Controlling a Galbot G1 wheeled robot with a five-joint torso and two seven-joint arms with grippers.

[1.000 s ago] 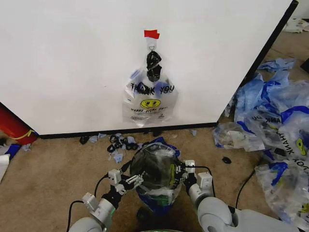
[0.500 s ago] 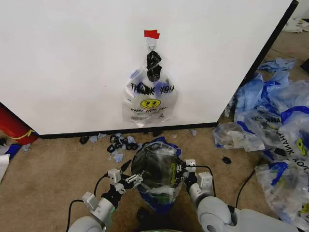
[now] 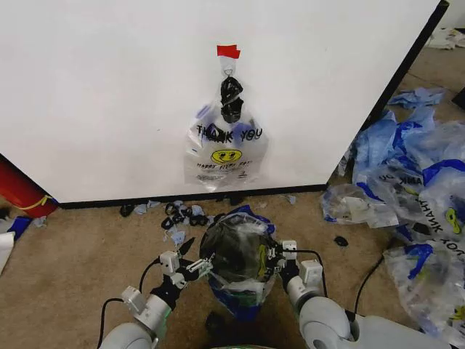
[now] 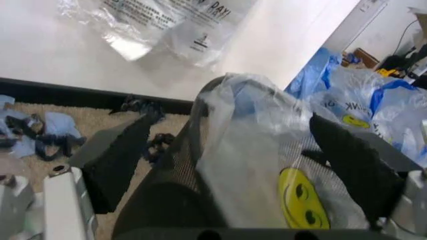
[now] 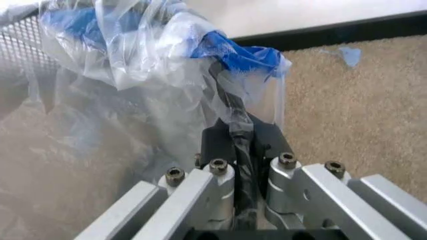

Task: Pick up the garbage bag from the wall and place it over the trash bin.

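Carpet strewn with plastic scraps runs up to the wall (image 3: 109, 87), where a bag (image 3: 225, 149) hangs. Just before it stands the bin (image 3: 234, 254), already lined with another bag. Beside the bin, left gripper (image 3: 190, 259) is released; right gripper (image 3: 270, 254) clenches the lining's plastic.

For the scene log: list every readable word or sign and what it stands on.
"THANK YOU", with a smiley face: garbage bag hanging on the wall.
Small print under that smiley: too small to read.
"DAY!": same bag, left wrist view.
Print on the floor bags: only fragments, not reliably readable.
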